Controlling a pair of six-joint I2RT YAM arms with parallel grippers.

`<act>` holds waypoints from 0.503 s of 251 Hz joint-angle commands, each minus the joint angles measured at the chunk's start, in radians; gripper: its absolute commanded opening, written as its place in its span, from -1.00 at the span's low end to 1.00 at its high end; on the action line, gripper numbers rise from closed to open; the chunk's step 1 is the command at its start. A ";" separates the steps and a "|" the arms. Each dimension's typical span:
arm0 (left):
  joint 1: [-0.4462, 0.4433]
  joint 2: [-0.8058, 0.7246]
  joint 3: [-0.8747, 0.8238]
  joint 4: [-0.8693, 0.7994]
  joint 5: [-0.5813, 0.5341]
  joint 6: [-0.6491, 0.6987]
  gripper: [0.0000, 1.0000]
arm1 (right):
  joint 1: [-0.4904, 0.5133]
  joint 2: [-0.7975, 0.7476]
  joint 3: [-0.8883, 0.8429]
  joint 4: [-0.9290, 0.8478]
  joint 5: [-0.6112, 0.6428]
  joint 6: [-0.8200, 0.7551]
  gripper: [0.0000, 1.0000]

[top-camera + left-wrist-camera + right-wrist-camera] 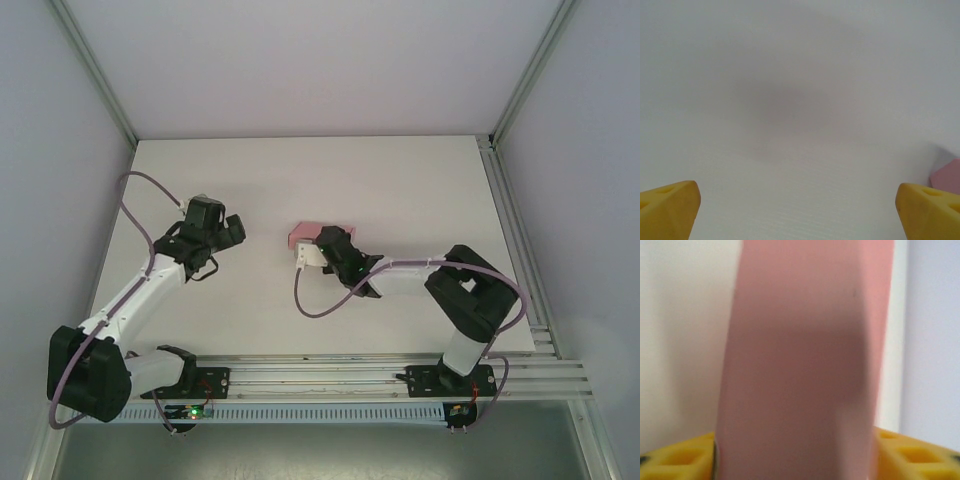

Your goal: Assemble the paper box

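My right jaws pinch the pink box between their yellow pads, near the middle of the bench. My left jaws are spread wide over the bench's left part, apart from the box.

Overhead, the light is bright, even and diffuse. The white tabletop is close to washed out, and the arms throw only faint, soft-edged shadows. The enclosure's rails lean outward toward the frame edges, a mild wide-angle stretch. The left wrist view is hazy and low in contrast, with a smudged grey shadow at the centre of the tabletop. The left gripper has its yellow fingertips soft at the lower corners. In the right wrist view the paper box sits too close to focus, a blurred pink with a darker shaded band across its middle.
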 commanded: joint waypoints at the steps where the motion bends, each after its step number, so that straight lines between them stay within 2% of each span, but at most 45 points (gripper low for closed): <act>1: 0.023 -0.025 0.000 -0.014 -0.032 0.013 1.00 | 0.012 -0.089 0.040 -0.238 -0.165 0.190 0.83; 14: 0.025 -0.031 -0.006 -0.010 -0.035 0.019 1.00 | 0.015 -0.129 0.044 -0.303 -0.230 0.235 0.96; 63: 0.038 -0.062 -0.019 0.016 -0.054 0.048 1.00 | 0.026 -0.369 -0.016 -0.330 -0.389 0.312 0.96; 93: 0.047 -0.084 -0.055 0.110 -0.098 0.106 1.00 | -0.039 -0.522 -0.106 -0.171 -0.341 0.437 0.96; 109: 0.056 -0.094 -0.092 0.188 -0.112 0.162 1.00 | -0.120 -0.590 -0.156 -0.078 -0.268 0.557 0.97; 126: 0.068 -0.100 -0.155 0.314 -0.080 0.249 1.00 | -0.236 -0.652 -0.209 -0.009 -0.160 0.726 0.97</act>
